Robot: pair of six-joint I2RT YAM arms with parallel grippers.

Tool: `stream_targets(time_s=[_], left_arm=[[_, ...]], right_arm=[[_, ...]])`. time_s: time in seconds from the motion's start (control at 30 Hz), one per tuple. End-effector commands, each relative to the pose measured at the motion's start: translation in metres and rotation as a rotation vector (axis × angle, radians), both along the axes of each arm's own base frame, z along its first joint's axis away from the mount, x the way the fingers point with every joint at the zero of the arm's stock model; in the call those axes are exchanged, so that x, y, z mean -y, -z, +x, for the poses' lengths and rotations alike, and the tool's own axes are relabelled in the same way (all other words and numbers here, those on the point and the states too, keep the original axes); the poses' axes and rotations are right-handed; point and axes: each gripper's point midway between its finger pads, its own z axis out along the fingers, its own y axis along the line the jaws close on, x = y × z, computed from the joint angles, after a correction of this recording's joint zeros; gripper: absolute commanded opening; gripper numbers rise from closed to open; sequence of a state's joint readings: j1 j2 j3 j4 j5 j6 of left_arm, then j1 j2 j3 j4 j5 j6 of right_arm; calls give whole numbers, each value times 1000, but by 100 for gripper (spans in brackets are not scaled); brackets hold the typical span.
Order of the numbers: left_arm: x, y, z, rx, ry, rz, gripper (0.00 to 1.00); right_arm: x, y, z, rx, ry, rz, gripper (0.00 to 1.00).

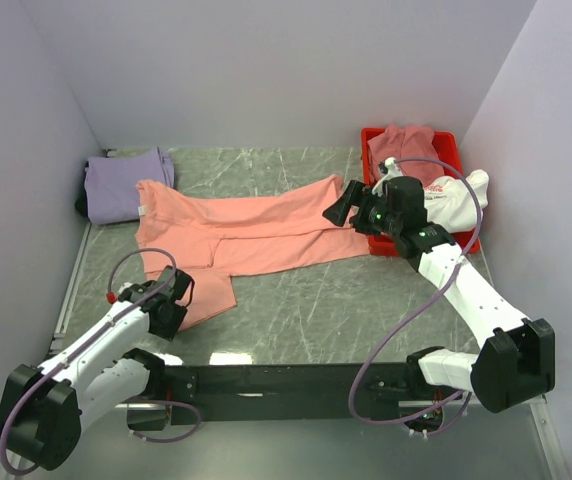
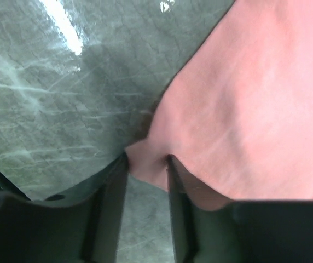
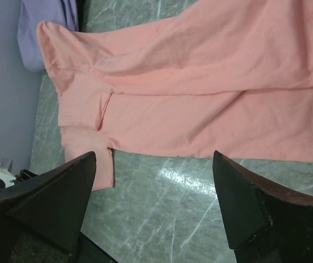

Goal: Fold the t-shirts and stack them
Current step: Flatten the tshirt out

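Print on white tee (image 1: 456,208) — illegible

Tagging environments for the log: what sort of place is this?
Probably a lab test cell: plain white walls box in a marble-look table, robot arms are bolted at its edge, and a salmon-pink t-shirt lies spread by a red bin.

Lay bare along the near middle of the grey-green marbled tabletop (image 1: 306,315). Was covered across the centre by a flat salmon-pink cloth t-shirt (image 1: 256,230), reaching just beside a red plastic bin (image 1: 370,140). Was blocked far right by that bin, heaped with a dusty-rose tee (image 1: 406,145) and a white tee with red print (image 1: 456,200). Was crowded at the bin's left side by the right gripper (image 1: 338,212), jaws wide apart. Was held far left by a folded lavender tee (image 1: 126,185). Was hemmed on three sides by plain pale walls (image 1: 266,70).
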State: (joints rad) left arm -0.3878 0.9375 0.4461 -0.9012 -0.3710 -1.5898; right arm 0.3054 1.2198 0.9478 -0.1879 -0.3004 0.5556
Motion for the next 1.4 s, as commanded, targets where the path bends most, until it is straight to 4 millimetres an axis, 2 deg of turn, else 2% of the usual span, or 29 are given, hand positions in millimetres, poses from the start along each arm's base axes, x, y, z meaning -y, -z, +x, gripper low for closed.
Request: stream_targets(time_s=[0.0, 0.07, 0.1, 0.17, 0.23, 0.37, 0.43, 0.53, 0.6, 0.67, 0.77, 0.83, 0.87, 0.93, 1.0, 1.1, 1.23, 1.3, 1.37], left_arm=[[-7, 6, 4, 18, -37, 39, 39], [-8, 6, 5, 12, -37, 47, 31], [-10, 6, 3, 2, -38, 55, 17], [-12, 0, 6, 15, -51, 64, 1], [-18, -7, 10, 48, -51, 95, 1], [-32, -35, 24, 151, -109, 154, 0], [-50, -49, 26, 204, -186, 210, 0], [-68, -66, 41, 299, -266, 223, 0], [-74, -81, 60, 386, -278, 206, 1], [-97, -91, 64, 394, -319, 253, 1], [-128, -102, 59, 384, -427, 308, 1], [-137, -101, 62, 391, -447, 280, 1], [-141, -106, 72, 443, -453, 265, 1], [-149, -98, 73, 448, -470, 240, 0], [-148, -96, 81, 465, -456, 194, 0], [-146, -89, 82, 444, -438, 163, 0], [-139, -88, 81, 433, -395, 141, 0], [-137, -94, 79, 456, -389, 139, 1], [-136, -96, 75, 468, -389, 143, 1]], right_arm=[[0, -19, 6, 58, 5, -3, 93], [1, -17, 6, 54, 10, -10, 93], [1, -16, 6, 54, 11, -12, 93], [2, -16, 7, 55, 12, -12, 93], [2, -15, 8, 55, 12, -17, 94], [5, -7, 11, 37, 23, -46, 94], [5, -3, 12, 32, 14, -63, 94], [5, 3, 15, 8, 37, -74, 94], [3, 10, 13, -19, 35, -104, 93], [1, 13, 11, -30, 51, -160, 94], [-4, 19, 7, -60, 49, -192, 93], [-13, 24, 0, -80, 24, -210, 93], [-17, 28, -4, -87, 14, -225, 93], [-17, 42, -13, -130, 5, -263, 93], [-17, 60, -22, -183, -2, -307, 93], [-9, 88, -40, -264, -4, -361, 91], [-4, 110, -70, -316, -25, -425, 90], [-5, 122, -90, -346, -68, -462, 90], [-3, 133, -99, -377, -67, -472, 90]])
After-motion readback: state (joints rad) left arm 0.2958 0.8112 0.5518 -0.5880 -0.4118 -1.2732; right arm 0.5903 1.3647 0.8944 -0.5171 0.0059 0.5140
